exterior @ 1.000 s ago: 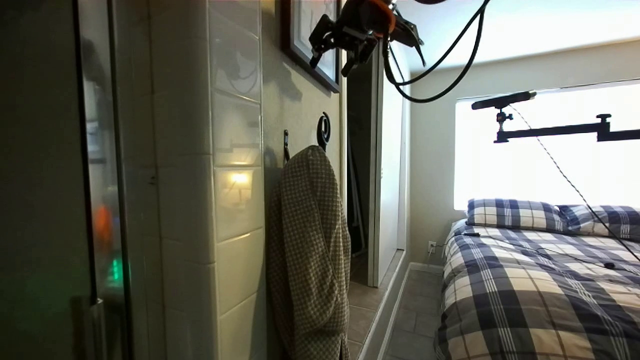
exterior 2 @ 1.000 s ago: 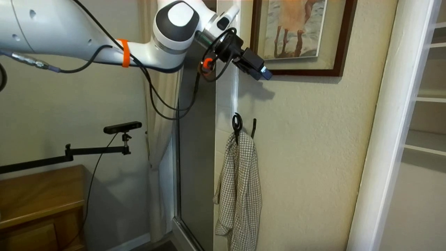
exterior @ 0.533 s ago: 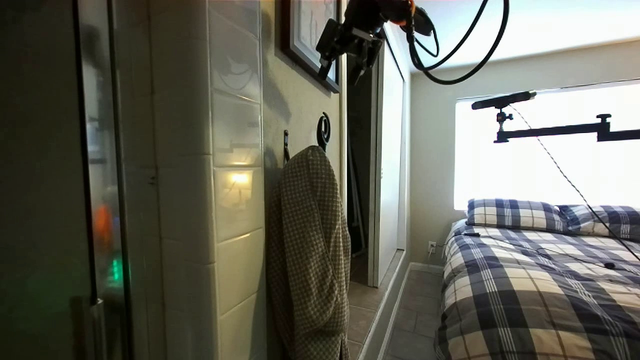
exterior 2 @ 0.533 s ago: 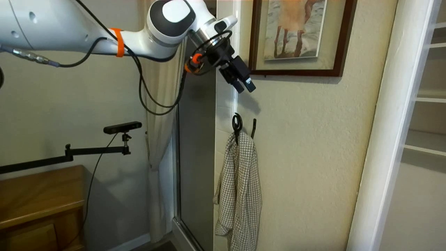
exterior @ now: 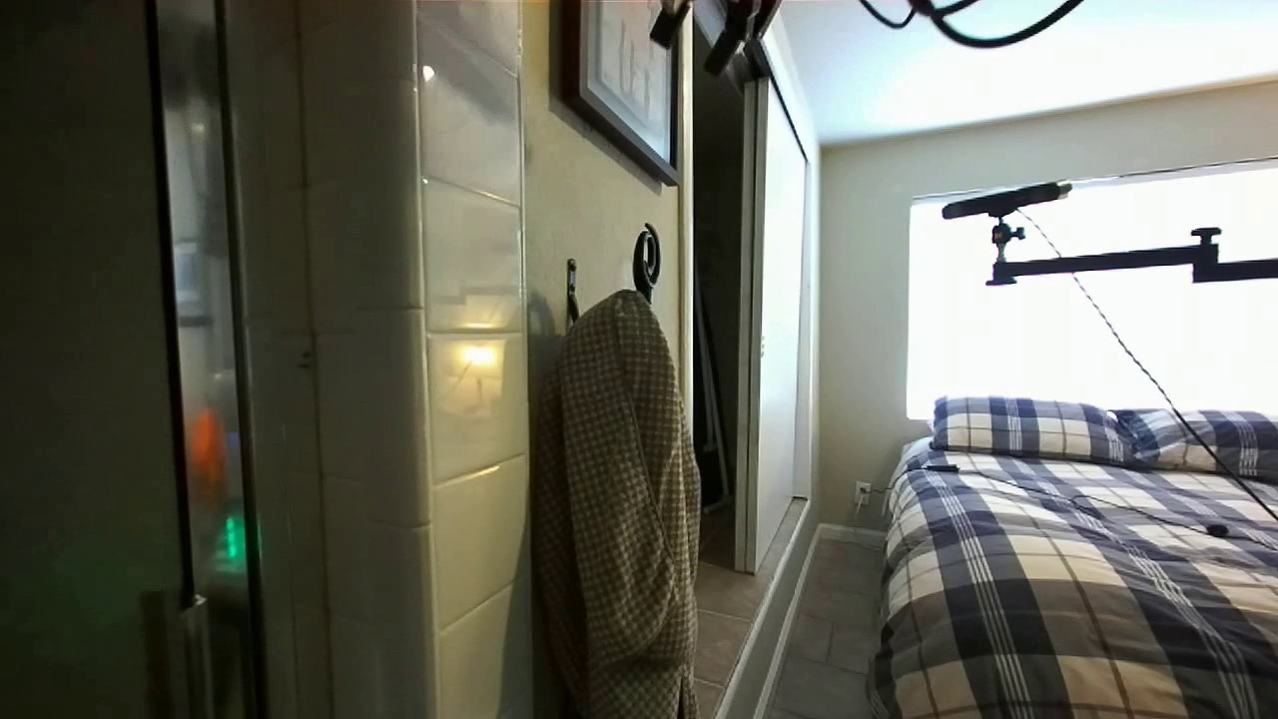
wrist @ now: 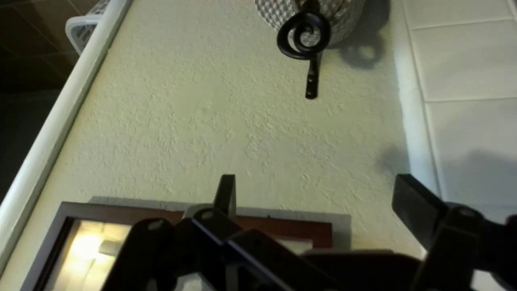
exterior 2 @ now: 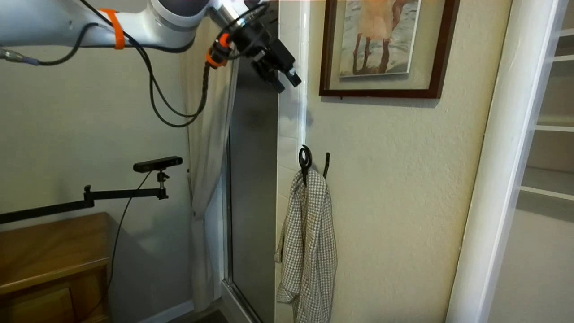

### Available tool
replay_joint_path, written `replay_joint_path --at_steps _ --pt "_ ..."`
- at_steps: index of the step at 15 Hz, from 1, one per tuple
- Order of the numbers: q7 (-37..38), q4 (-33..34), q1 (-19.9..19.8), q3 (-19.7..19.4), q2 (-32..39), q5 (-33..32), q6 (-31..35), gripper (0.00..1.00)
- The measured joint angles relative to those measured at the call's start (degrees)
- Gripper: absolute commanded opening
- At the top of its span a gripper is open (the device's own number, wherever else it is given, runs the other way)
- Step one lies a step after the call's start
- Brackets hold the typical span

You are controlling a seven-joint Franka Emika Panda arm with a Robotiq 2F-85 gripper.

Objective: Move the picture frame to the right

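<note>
Two fingers (wrist: 418,208) wide apart on the pincer (exterior 2: 286,82), and in an exterior view it hangs just left of the picture frame (exterior 2: 381,49), up on the wall (exterior 2: 394,179), above and left of the checked cloth (exterior 2: 314,233) on its black hook (exterior 2: 305,167)!

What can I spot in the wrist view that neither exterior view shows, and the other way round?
Wrist view only: a white, lattice-sided thing, perhaps a basket, cut off by the top edge.
Only in an exterior view: a plaid bed, a wooden cabinet and the robot's white arm.
Shared by all: the picture frame, the spiral hook, the checked cloth and the gripper.
</note>
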Motion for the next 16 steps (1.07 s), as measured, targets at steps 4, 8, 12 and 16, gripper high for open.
replay_joint_path --at_steps 4,8,12,16 --pt "-5.92 -3.12 2.33 0.18 -7.24 4.5 -2.35 1.0" --pt "-11.19 -10.19 4.0 -0.45 -16.32 6.14 -1.97 1.0" --pt "-14.37 -19.19 5.29 -2.59 -26.85 7.74 1.2 1.0" --pt "-16.22 -26.9 7.13 -4.92 -34.88 9.68 3.47 1.0"
